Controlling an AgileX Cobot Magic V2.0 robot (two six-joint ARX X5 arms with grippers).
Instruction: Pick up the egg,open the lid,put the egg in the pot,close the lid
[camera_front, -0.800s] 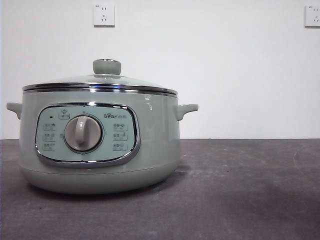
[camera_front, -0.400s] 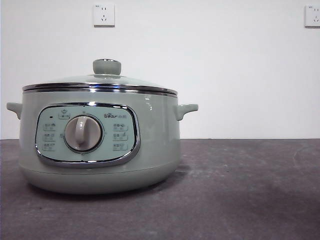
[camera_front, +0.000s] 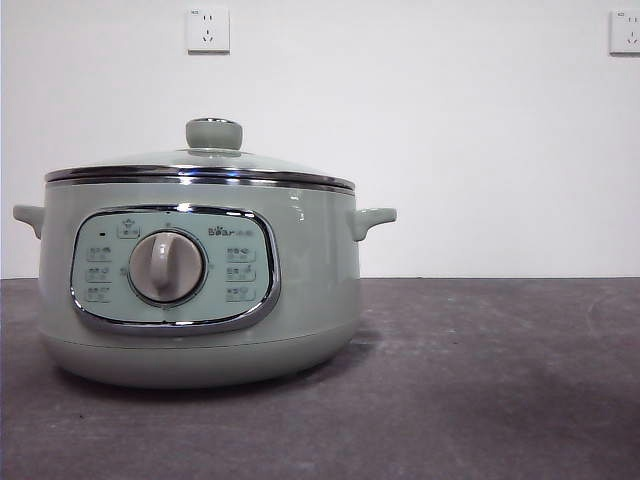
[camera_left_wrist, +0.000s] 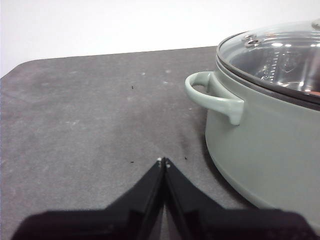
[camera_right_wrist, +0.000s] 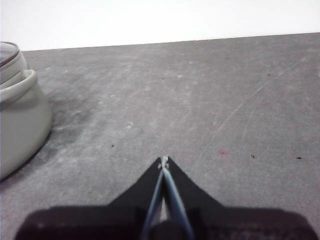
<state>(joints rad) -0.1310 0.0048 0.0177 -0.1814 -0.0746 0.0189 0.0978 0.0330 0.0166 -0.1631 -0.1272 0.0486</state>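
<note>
One pot (camera_front: 200, 300) marked "Bear" wears its one lid (camera_front: 200, 165); beside it, both pincers, left (camera_left_wrist: 163, 162) and right (camera_right_wrist: 163, 160), rest clenched, empty.

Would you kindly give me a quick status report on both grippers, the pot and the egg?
Left gripper shut, empty, beside pot. Right gripper shut, empty, over bare table. Lid on pot. Egg not in view.

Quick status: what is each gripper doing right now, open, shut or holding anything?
Left gripper: shut, holding nothing, low over the table beside the pot.
Right gripper: shut, holding nothing, over bare table.
</note>
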